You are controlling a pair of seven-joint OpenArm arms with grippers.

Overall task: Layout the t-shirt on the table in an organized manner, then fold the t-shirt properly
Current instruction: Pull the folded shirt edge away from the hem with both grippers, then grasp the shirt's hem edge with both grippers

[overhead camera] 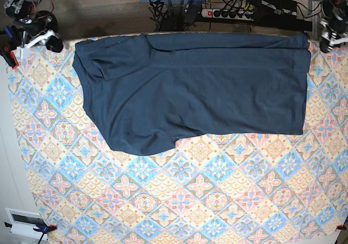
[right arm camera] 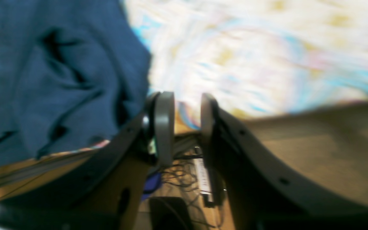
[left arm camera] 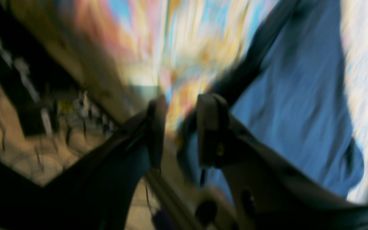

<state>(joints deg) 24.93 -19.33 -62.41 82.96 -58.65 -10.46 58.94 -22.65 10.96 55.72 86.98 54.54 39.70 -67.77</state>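
Both wrist views are motion-blurred, but the jaws read clearly enough: the left gripper (left arm camera: pixel 180 127) stands parted with patterned cloth showing through the gap and nothing pinched, and the right gripper (right arm camera: pixel 187 124) likewise has daylight between its pads and holds nothing. The plain dark navy-blue soft fabric t-shirt (overhead camera: pixel 196 86) lies just beside each gripper, not in either. In the base view it is spread sideways along the far edge of the table (overhead camera: pixel 179 200) with its pastel blue, pink and cream diamond-tile cloth; the top edge of the shirt runs right along that far edge. The end toward the base view's right is a clean straight edge, while the other end is bunched and rumpled, with a loose flap sagging toward the near side around the near-left corner. Judgement: the layout step is partly done and a fold looks to be the step in hand. To do it well, the rumpled end should be flattened first, otherwise creases get locked in. Each arm should grip at a corner of the same long edge, pinching all layers, then lift and carry together at matched speed so the fold line stays straight. Risk: the shirt sits tight on the far edge, so a pull that way could drag it off; working toward the near side is safer.
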